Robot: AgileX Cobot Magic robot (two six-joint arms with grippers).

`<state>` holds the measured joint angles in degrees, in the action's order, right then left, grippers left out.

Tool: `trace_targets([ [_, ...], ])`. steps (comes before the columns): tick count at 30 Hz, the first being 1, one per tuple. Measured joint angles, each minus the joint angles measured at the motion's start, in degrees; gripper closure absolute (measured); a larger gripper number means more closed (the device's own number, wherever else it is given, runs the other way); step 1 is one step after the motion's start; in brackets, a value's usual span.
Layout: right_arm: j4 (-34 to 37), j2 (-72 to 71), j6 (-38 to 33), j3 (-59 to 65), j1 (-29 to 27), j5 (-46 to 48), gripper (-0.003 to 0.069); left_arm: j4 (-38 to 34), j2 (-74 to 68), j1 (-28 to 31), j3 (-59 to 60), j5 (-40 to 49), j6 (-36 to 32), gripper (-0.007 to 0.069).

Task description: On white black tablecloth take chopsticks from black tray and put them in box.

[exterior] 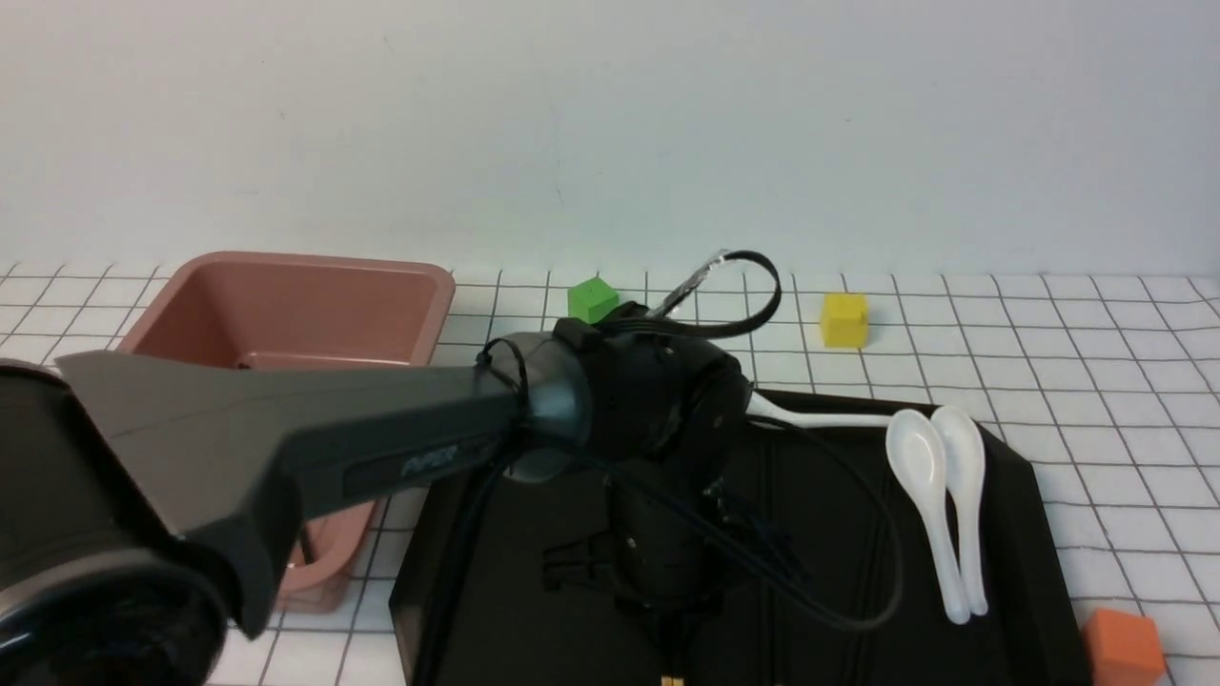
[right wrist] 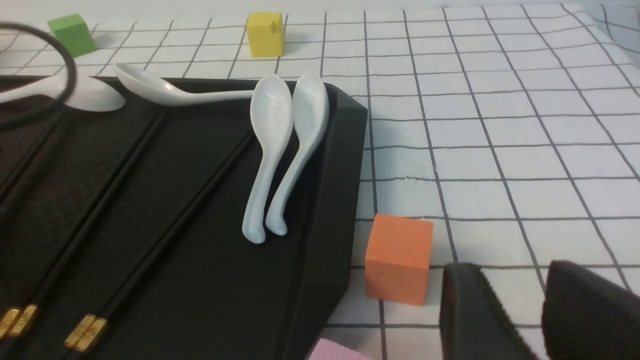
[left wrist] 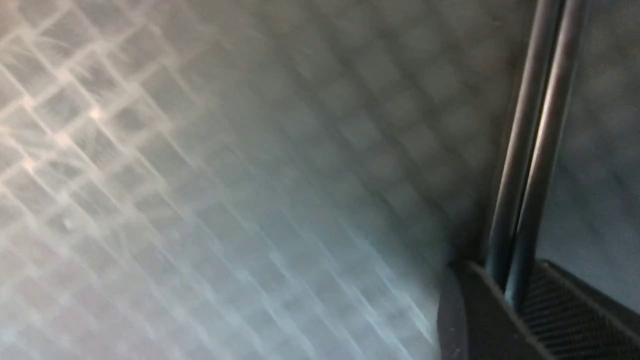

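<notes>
Behind everything you have a plain pale wall, and below it the table under a white tablecloth with a grid of thin black lines [exterior: 1096, 400]. On it, in front of you, lies the large glossy black tray with cut-off corners [exterior: 572, 534]. Your left arm reaches across from the left, its black fingers [left wrist: 515, 310] down in the tray around 1 pair of long thin black chopsticks with gold ends [left wrist: 530, 165] (whether they are pinching it yet, you cannot tell). The right wrist view shows 2 more black pairs [right wrist: 95, 220] lying in the tray, near the white spoons [right wrist: 270, 110]. The deep dusty-pink plastic box with a rolled rim [exterior: 315, 305] stands left of the tray, partly hidden by your arm. Your right fingers [right wrist: 520, 300] are spread, with a gap between them, near the orange cube [right wrist: 400, 257]. Past the tray sit 1 green cube [exterior: 592, 300] and 1 yellow cube [exterior: 844, 320].
</notes>
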<state>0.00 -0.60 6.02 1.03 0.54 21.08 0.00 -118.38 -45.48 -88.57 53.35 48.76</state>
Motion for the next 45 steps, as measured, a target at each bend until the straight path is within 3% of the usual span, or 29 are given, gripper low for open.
trace_targets([
  [7, 0.0, 0.0, 0.0, 0.0, 0.0, 0.0, 0.0419, 6.3, 18.9, 0.4, 0.1, 6.4, -0.5, 0.0511],
  [10, 0.0, 0.0, 0.0, 0.0, 0.0, 0.0, 0.0419, 12.2, 25.9, 5.5, 0.1, 12.8, -2.6, 0.0511],
  [13, 0.0, 0.0, 0.0, 0.0, 0.0, 0.0, 0.0419, 16.0, 29.6, 14.0, 0.1, 17.0, -10.2, 0.0511],
  [18, 0.0, 0.0, 0.0, 0.0, 0.0, 0.0, 0.0419, 15.1, 28.5, 23.5, 1.3, 17.4, -15.4, 0.0511],
  [23, 0.0, 0.0, 0.0, 0.0, 0.0, 0.0, 0.0419, 14.8, 22.5, 29.7, 5.6, 8.9, -15.9, 0.0505],
  [25, 0.0, 0.0, 0.0, 0.0, 0.0, 0.0, 0.0419, 14.8, 20.5, 30.4, 5.9, 7.4, -15.8, 0.0493],
  [28, 0.0, 0.0, 0.0, 0.0, 0.0, 0.0, 0.0419, 14.7, 14.7, 30.8, 6.3, 4.5, -15.8, 0.0411],
  [33, 0.0, 0.0, 0.0, 0.0, 0.0, 0.0, 0.0419, 13.1, 12.5, 30.8, 6.4, 5.9, -17.7, 0.0314],
  [35, 0.0, 0.0, 0.0, 0.0, 0.0, 0.0, 0.0419, 13.1, 13.3, 30.8, 6.3, 7.6, -18.4, 0.0312],
  [40, 0.0, 0.0, 0.0, 0.0, 0.0, 0.0, 0.0419, 12.8, 22.1, 30.8, 6.3, 12.3, -20.4, 0.0421],
  [45, 0.0, 0.0, 0.0, 0.0, 0.0, 0.0, 0.0419, 11.8, 36.9, 30.8, 9.1, 12.5, -20.6, 0.0624],
])
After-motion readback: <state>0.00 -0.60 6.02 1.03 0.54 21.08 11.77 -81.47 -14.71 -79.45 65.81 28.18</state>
